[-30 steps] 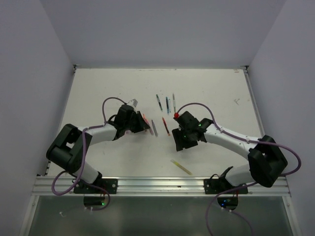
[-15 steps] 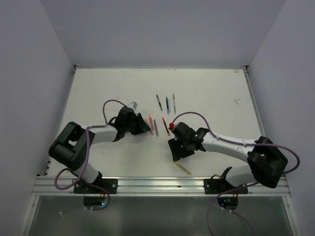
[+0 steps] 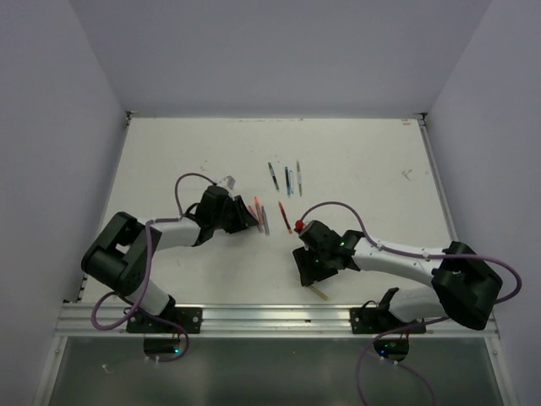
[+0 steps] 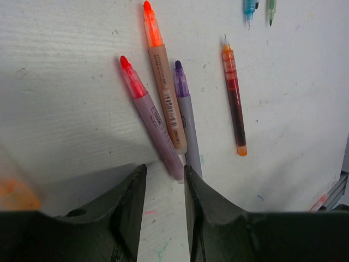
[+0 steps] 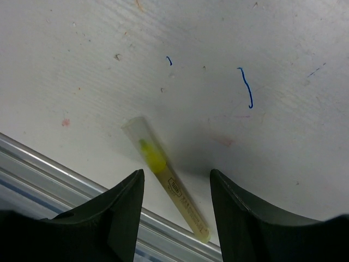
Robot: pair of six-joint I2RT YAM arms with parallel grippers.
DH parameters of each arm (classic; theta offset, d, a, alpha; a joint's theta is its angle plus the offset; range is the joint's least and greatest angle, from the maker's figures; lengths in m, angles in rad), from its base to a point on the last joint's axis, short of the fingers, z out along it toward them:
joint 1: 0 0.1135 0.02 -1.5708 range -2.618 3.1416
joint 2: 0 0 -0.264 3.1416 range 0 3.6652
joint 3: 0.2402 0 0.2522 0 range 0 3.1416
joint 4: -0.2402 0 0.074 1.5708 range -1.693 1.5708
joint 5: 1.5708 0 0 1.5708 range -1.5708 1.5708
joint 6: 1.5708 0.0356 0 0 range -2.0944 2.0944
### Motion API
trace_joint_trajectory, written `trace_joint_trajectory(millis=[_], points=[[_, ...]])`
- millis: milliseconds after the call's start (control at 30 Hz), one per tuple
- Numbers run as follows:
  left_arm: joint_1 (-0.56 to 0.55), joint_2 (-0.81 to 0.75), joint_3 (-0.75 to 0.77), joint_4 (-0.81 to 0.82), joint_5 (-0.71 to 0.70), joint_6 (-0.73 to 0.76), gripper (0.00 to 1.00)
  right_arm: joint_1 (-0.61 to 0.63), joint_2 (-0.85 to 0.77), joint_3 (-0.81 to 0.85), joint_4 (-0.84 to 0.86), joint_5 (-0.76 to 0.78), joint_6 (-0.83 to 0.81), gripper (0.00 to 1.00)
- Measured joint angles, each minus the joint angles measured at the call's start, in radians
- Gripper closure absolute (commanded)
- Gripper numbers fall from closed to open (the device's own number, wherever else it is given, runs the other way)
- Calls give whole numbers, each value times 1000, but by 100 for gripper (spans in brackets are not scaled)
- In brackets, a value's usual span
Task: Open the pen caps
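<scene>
In the left wrist view three pens lie side by side with bare tips: a pink-bodied one with a red tip [image 4: 152, 120], an orange one [image 4: 166, 98] and a purple-grey one [image 4: 187, 123]. My left gripper [image 4: 163, 173] is open with a narrow gap and empty, just left of their rear ends, as the top view [image 3: 247, 216] also shows. A yellow pen [image 5: 166, 183] under a clear cap [image 5: 139, 136] lies on the table between the open fingers of my right gripper [image 5: 175, 174], which hovers over it [image 3: 309, 269]. No loose caps show.
A thin orange-red pen [image 4: 233, 103] lies right of the three. Four more thin pens [image 3: 286, 178] lie farther back on the table. The aluminium rail [image 5: 65, 169] at the table's near edge runs just in front of the yellow pen. Ink scribbles mark the white table [image 3: 372, 161].
My right gripper has moved toward the near edge and now stands over the yellow pen. My left gripper has shifted slightly and stays left of the three pens.
</scene>
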Motion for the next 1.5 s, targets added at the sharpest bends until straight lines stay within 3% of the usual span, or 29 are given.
trace_joint_trajectory(millis=[133,367,467,633,933,1167,1500], points=[[0,-20,-5,-2,0,1,62,21,-30,-27,4,1,17,48],[0,-47,-5,-7,-1,2,59,87,-43,-49,5,21,64,66],[0,-70,-5,-13,-2,3,57,142,-34,-49,9,45,90,74],[0,-126,-5,-23,-5,8,56,185,-19,-49,79,98,122,99],[0,-197,-32,25,93,25,47,145,-14,-14,90,125,130,100],[6,-198,-94,108,223,21,44,3,47,114,153,-9,48,100],[13,-198,-113,152,273,-2,43,-26,137,220,257,-150,15,100]])
